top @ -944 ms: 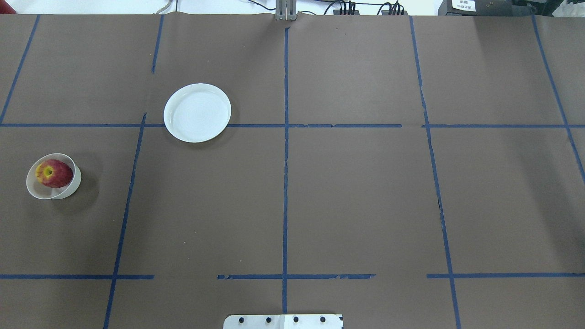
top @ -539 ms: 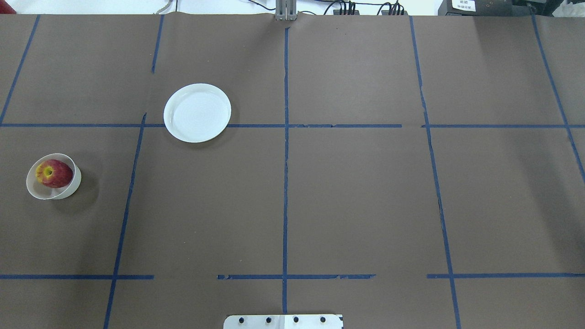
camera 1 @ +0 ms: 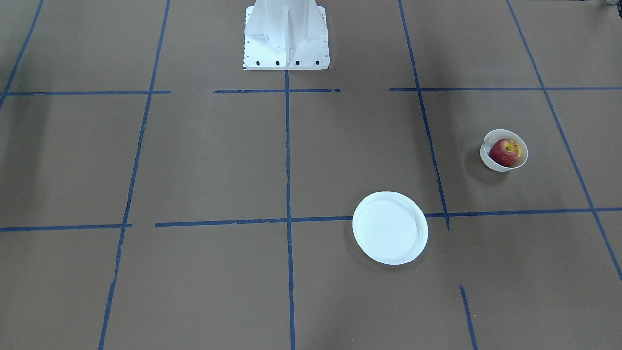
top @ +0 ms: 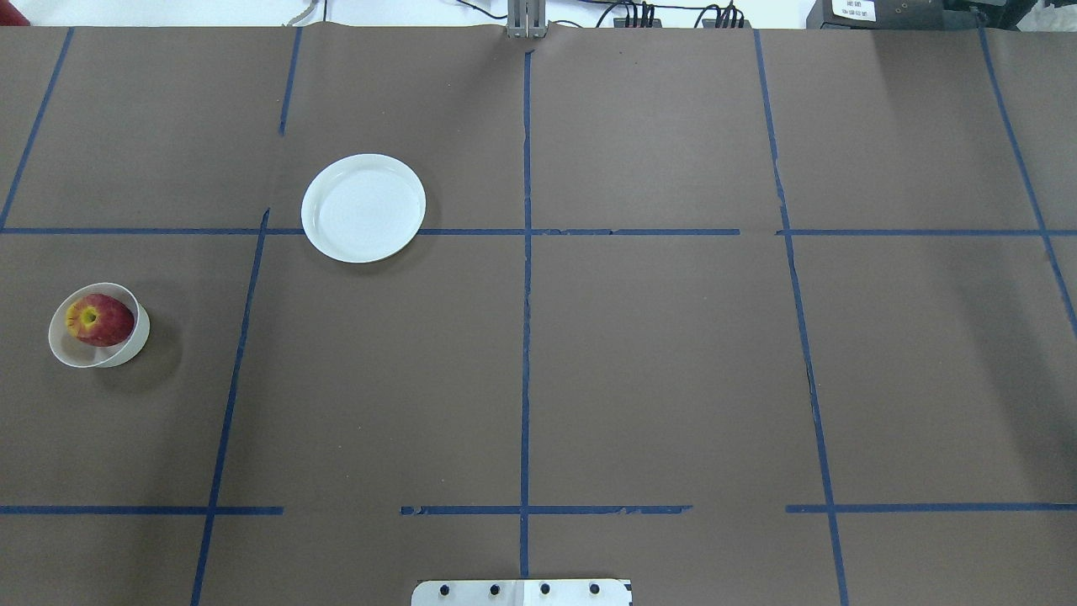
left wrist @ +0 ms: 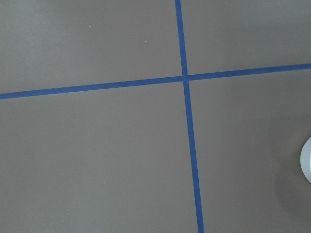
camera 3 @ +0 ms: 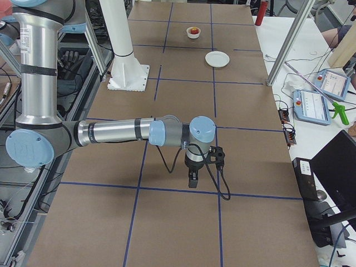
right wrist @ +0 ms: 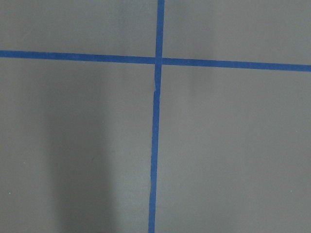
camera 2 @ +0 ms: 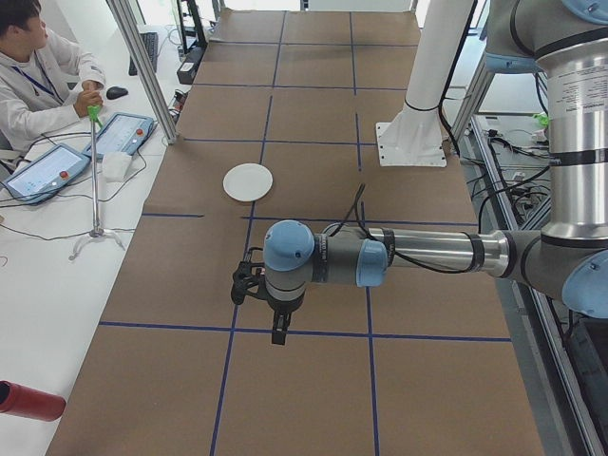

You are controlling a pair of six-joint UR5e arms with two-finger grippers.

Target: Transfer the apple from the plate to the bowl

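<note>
The red apple (top: 99,320) lies inside the small white bowl (top: 61,352) at the table's left side; both also show in the front view, apple (camera 1: 504,152) in bowl (camera 1: 490,163). The flat white plate (top: 363,208) is bare and sits farther back, toward the middle (camera 1: 390,227). My left gripper (camera 2: 277,334) shows only in the left side view, hanging above the table; I cannot tell if it is open. My right gripper (camera 3: 192,181) shows only in the right side view, likewise over the table. The right wrist view shows only brown table and blue tape.
The white robot base (camera 1: 286,34) stands at the table's near edge. Blue tape lines grid the brown table cover (top: 656,353). An operator (camera 2: 38,76) with tablets sits beside the far edge. A white dish edge (left wrist: 307,160) shows at the left wrist view's right border.
</note>
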